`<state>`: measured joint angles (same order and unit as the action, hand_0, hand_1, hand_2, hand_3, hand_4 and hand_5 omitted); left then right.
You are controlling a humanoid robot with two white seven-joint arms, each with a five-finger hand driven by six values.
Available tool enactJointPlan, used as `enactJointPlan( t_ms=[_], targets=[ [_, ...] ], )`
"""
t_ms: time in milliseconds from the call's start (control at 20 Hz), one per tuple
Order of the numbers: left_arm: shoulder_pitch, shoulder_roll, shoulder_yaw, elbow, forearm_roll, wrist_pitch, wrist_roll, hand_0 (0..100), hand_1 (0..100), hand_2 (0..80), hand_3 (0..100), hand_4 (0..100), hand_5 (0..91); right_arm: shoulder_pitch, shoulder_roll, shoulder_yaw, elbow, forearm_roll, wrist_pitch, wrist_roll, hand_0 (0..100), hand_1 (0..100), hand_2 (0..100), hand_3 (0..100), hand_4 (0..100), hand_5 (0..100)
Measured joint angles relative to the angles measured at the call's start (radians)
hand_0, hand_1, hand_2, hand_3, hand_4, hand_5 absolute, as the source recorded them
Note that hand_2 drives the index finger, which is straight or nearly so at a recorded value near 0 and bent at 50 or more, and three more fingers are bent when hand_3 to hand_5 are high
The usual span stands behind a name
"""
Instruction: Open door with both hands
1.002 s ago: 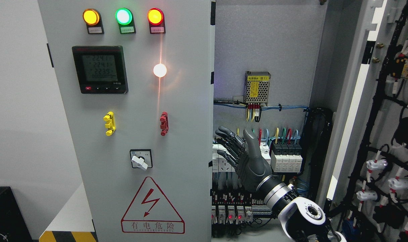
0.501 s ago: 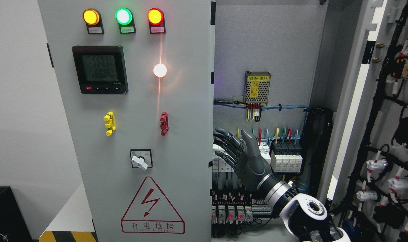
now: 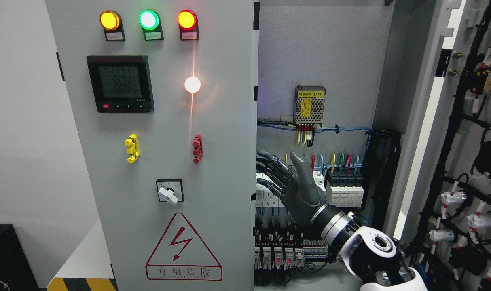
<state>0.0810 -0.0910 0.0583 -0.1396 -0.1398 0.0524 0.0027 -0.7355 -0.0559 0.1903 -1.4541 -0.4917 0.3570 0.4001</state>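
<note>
Right hand [image 3: 294, 186] sits mid-frame inside the cabinet, fingers spread, gripping nothing. Left door [image 3: 156, 141] is shut; right door [image 3: 464, 161] hangs open at the right edge.

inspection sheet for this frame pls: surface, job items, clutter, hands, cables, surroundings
Surface: no table; grey cabinet back panel exposed.
Job's things: left door shut, four lamps lit, meter on; right door swung open at the picture's right.
Clutter: nothing seen.
Hands: right hand open, fingers spread, by the left door's inner edge; contact cannot be told. Left hand not in view.
Cables: coloured wires above the breakers; black harness on the open door's inside.
Surroundings: white wall left, black box at lower left.
</note>
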Motion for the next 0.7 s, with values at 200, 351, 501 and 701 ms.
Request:
enactJointPlan(
  t_ms=[200, 351, 501, 701],
  targets=[
    [0.0, 0.0, 0.0, 0.0, 0.0, 0.0, 0.0, 0, 0, 0.0, 0, 0, 0.0, -0.008, -0.001, -0.001, 0.011, -0.001, 0.0, 0.008, 0, 0, 0, 0, 0, 0],
    [0.0, 0.0, 0.0, 0.0, 0.0, 0.0, 0.0, 0, 0, 0.0, 0, 0, 0.0, -0.016, -0.002, -0.002, 0.019, -0.001, 0.0, 0.012, 0, 0, 0, 0, 0, 0],
    [0.0, 0.0, 0.0, 0.0, 0.0, 0.0, 0.0, 0, 0, 0.0, 0, 0, 0.0, -0.021, -0.002, -0.003, 0.026, -0.002, 0.0, 0.013, 0, 0, 0, 0, 0, 0],
    [0.0, 0.0, 0.0, 0.0, 0.0, 0.0, 0.0, 0, 0, 0.0, 0, 0, 0.0, -0.027, -0.002, -0.003, 0.033, -0.028, 0.002, 0.014, 0, 0, 0, 0, 0, 0]
  ],
)
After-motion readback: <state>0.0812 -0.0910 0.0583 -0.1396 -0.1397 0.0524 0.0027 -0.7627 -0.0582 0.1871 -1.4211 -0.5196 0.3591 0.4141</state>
